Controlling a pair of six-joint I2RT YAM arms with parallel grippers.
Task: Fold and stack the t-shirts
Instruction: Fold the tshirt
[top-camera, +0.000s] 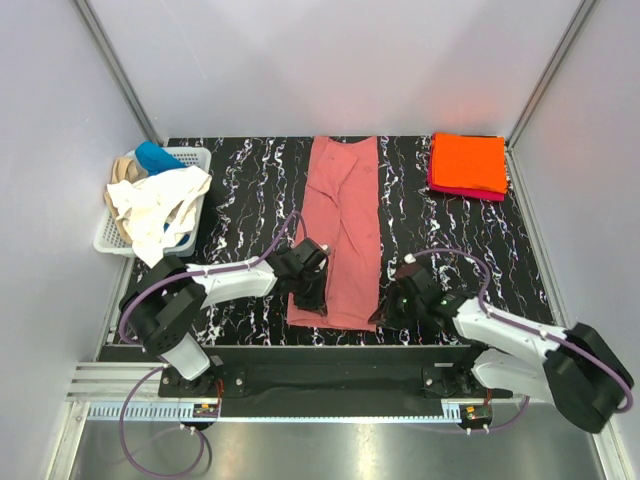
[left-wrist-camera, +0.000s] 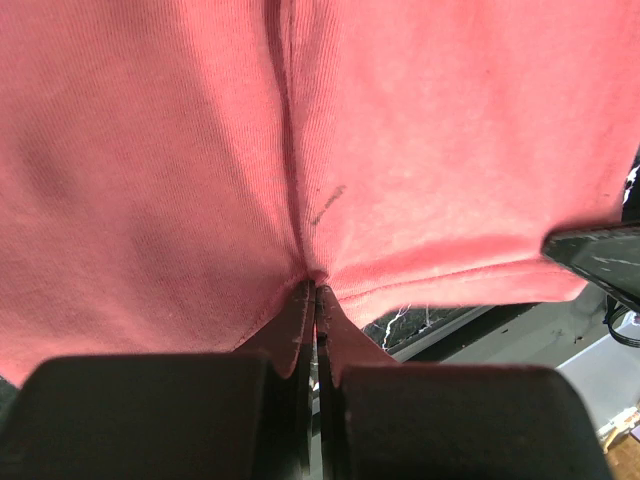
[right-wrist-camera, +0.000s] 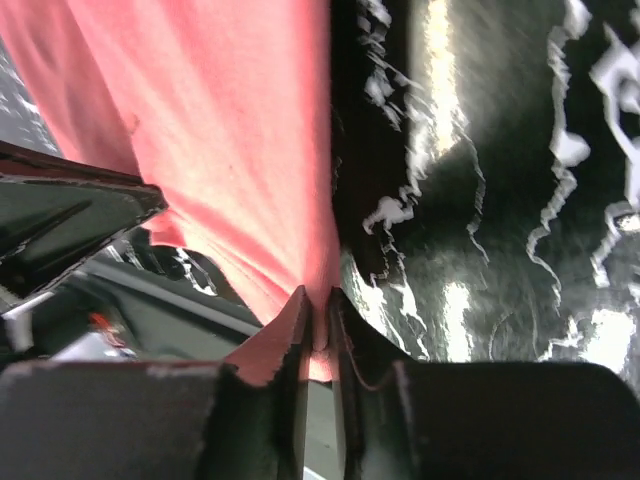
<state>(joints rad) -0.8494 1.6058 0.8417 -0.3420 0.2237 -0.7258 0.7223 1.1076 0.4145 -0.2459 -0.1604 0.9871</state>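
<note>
A: Between the tips of the left gripper (left-wrist-camera: 315, 292), clamped shut, sits the near hem of the salmon-pink t-shirt (left-wrist-camera: 400, 150); the right gripper (right-wrist-camera: 320, 300) pinches the hem's other corner.
B: How will it handle?
A: Light and limp, I'd judge, likely to sag between pinches, so the hem corners suit. Ahead of both it lies long on the counter (top-camera: 240, 180); far beyond the right gripper sits the folded orange tee (top-camera: 468, 160).
</note>
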